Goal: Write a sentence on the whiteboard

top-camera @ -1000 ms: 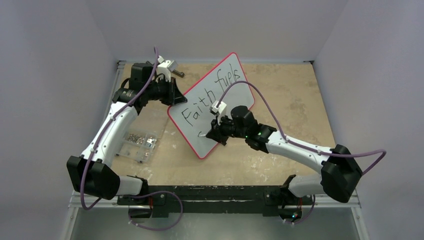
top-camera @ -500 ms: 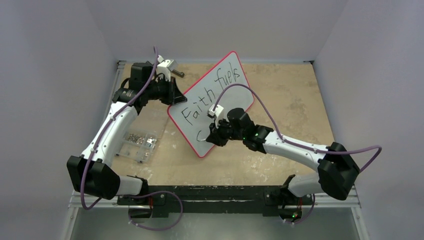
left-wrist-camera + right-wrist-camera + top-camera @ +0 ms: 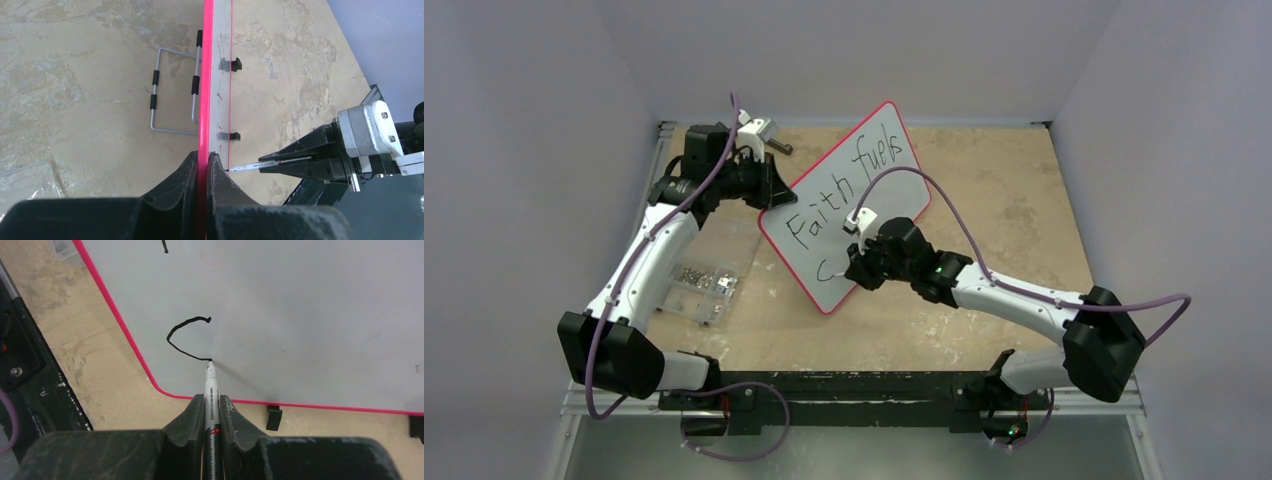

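Top external view: the whiteboard (image 3: 904, 195) stands on the table (image 3: 1024, 190) between the two arms, turned at an angle. The sentence (image 3: 816, 222) so far reads "Faith fuels" along its first line.

Left wrist view: the left gripper (image 3: 202, 161) is pinched tight on the board's red rim, bracing it.

Right wrist view: the right gripper (image 3: 211, 401) is clamped around a thin marker (image 3: 210, 382). Its tip touches the board at the lower end of a curved letter "c" (image 3: 168, 337) that starts the second line.

Two words look finished. The third has only its first letter, so most of that word is left to write.
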`<state>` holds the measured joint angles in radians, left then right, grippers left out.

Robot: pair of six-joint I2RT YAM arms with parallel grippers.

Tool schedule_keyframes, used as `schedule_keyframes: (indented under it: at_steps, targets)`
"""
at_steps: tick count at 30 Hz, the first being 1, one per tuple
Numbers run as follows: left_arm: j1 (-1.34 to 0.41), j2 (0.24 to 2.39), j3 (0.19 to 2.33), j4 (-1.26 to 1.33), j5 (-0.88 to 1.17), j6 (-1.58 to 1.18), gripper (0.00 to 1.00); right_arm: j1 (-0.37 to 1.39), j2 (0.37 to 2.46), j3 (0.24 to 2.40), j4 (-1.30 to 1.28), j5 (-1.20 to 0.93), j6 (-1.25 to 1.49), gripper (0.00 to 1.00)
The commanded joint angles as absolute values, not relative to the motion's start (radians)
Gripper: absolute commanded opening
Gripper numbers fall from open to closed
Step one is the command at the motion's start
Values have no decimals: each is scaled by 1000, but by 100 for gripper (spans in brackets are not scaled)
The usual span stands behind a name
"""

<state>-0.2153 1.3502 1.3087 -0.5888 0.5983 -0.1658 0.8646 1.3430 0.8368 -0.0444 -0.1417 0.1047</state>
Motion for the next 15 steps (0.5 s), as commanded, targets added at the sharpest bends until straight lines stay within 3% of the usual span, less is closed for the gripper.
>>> schedule_keyframes:
  at_steps: [1, 15]
  targets:
    - [-199, 1347, 1316, -552, 485, -133, 0, 862, 1308, 892, -32, -60, 97, 0]
    - [-199, 1343, 1316, -553, 476, -132, 0, 862, 1223, 914, -77, -79, 136, 0]
